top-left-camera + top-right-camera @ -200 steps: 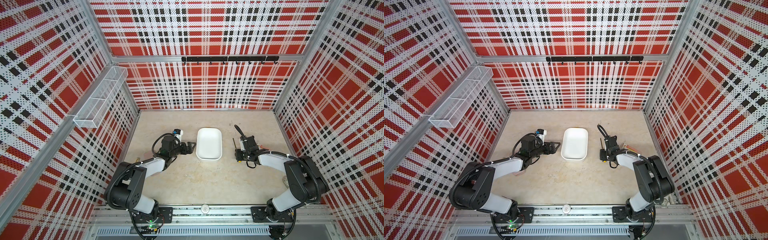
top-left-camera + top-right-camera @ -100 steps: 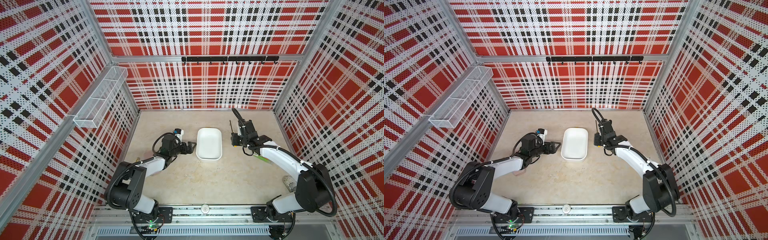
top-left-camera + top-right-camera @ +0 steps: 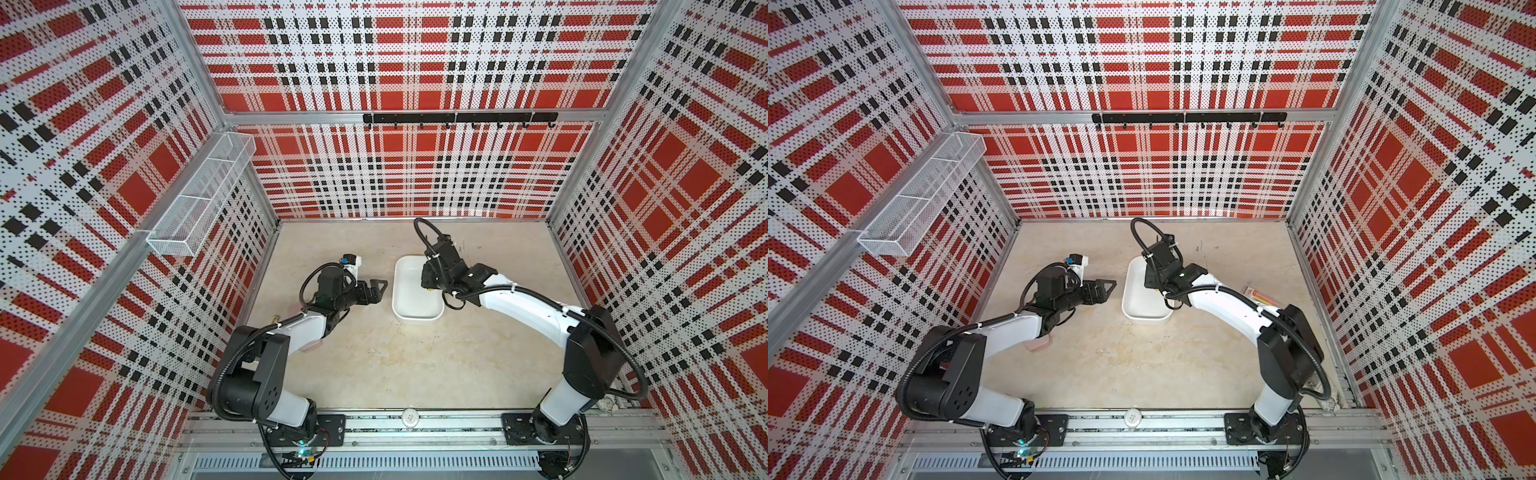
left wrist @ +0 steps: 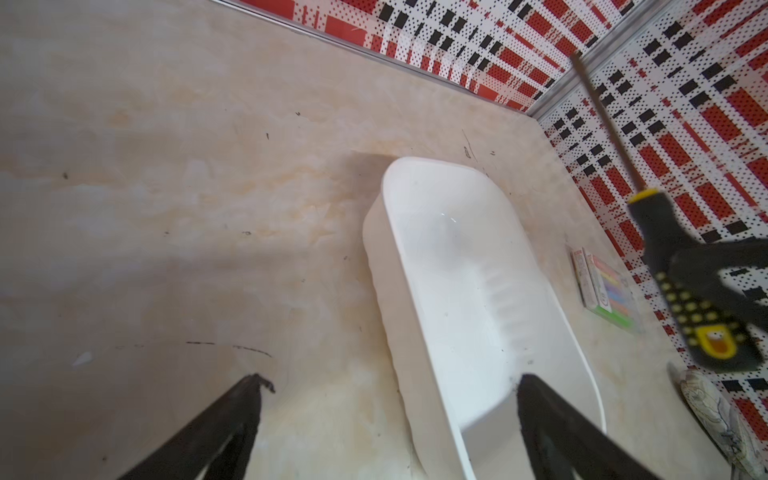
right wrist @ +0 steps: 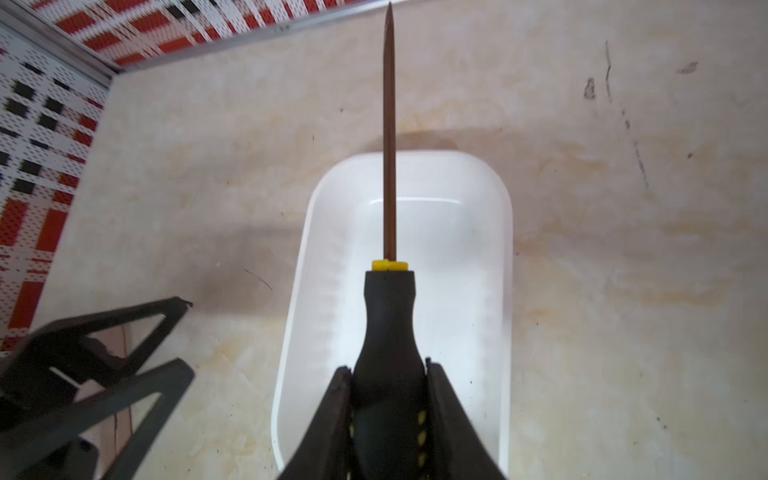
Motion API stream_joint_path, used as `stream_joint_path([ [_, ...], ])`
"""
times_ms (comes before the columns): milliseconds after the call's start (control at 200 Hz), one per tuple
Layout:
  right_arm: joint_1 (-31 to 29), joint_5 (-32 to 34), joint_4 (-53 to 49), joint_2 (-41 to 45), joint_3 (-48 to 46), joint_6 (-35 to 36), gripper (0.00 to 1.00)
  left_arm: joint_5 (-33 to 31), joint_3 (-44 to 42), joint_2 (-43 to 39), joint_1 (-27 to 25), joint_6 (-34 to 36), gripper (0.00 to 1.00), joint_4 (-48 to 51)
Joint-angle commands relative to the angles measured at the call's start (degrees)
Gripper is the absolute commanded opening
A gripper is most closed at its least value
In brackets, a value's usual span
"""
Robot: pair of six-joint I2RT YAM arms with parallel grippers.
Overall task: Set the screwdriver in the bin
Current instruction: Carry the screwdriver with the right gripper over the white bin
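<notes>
Two robot arms rise from the rail along the front edge of the beige, marble-patterned tabletop (image 3: 374, 365). A crumpled pale lump (image 3: 1327, 401) lies at the front right corner, and a small pink object (image 3: 1038, 344) shows under the left forearm. Further in, near the right edge, a flat multicoloured box (image 3: 1258, 296) lies on the surface.

Around the middle of the tabletop stands the shallow white rectangular plastic bin (image 3: 415, 318) with rounded corners, its long sides running front to back. The left gripper (image 3: 379, 291) sits just beside the bin's left wall with its black fingers spread apart and nothing between them.

The right gripper (image 5: 388, 372) hangs over the bin, its fingers pressed against the black handle of the slim screwdriver (image 5: 388, 299). This tool is held in the air above the bin, clear of it, with its thin dark shaft pointing toward the far edge along the bin's length.

On the left wall hangs a long white wire-mesh basket (image 3: 199, 199); on the back wall, a black hook rail (image 3: 459, 118).
</notes>
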State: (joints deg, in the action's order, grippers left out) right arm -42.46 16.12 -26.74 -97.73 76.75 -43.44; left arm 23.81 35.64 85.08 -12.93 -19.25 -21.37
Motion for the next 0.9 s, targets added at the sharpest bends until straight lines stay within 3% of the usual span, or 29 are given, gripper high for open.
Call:
stream_joint_path([
  [0,-1.1,2.5,-0.2,-2.0,1.3,-3.7,0.0,0.7,-1.0,-1.7,0.9,1.0,0.98,-0.3],
  [892,-1.9,0.6,0.2,-13.4,2.0,-5.7,0.0,0.3,-1.6,-0.7,1.5,1.3,0.98,-0.3],
])
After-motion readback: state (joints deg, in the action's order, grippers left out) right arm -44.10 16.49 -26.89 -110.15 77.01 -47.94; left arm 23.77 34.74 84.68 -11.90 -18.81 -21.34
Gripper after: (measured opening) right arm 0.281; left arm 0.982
